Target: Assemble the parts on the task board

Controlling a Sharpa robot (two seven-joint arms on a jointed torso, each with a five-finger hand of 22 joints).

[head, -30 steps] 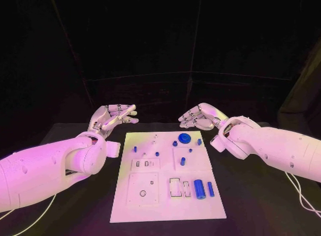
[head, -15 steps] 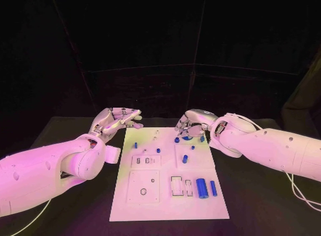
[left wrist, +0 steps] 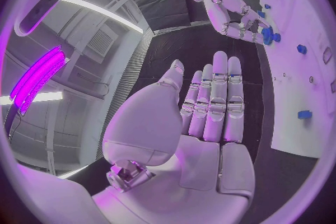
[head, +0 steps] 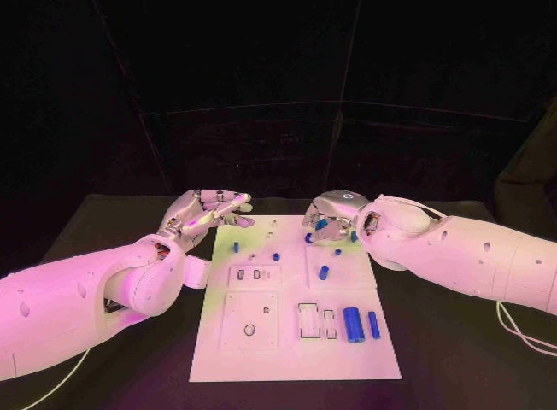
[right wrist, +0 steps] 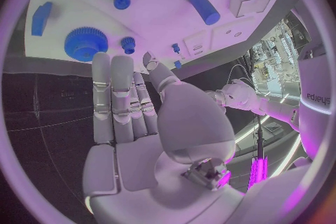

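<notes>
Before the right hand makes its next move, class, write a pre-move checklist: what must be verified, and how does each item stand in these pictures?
1. Right hand holds nothing: ok; in the right wrist view its fingers are straight and bare.
2. Right hand is over the task board at its far end: ok.
3. Large blue gear lies free on the board just beyond the fingertips: ok.
4. Left hand is off the board's far left corner, holding nothing: ok.
5. Blue cylinder lies near the board's right edge, away from both hands: ok.
6. Which part comes next: cannot tell.
</notes>
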